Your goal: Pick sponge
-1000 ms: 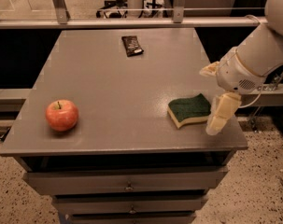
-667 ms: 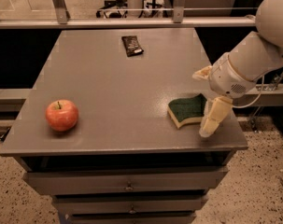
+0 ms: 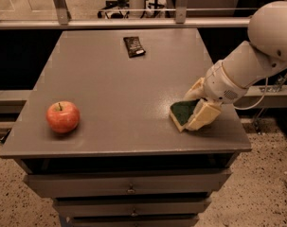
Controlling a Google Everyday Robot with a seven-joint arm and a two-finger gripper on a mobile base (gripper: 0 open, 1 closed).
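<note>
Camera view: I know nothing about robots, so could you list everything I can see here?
table: one, grey, centre of the view
drawers: at least two, grey, under the tabletop
apple: one, red, front left of the tabletop
sponge: one, dark green top over pale yellow, front right of the tabletop
wrapper: one, black, far side of the tabletop near the middle
rail: one, metal grey, behind the table
floor: speckled beige, around the table
arm: one, white, reaching in from the right
gripper: one, cream, down at the sponge's right end
</note>
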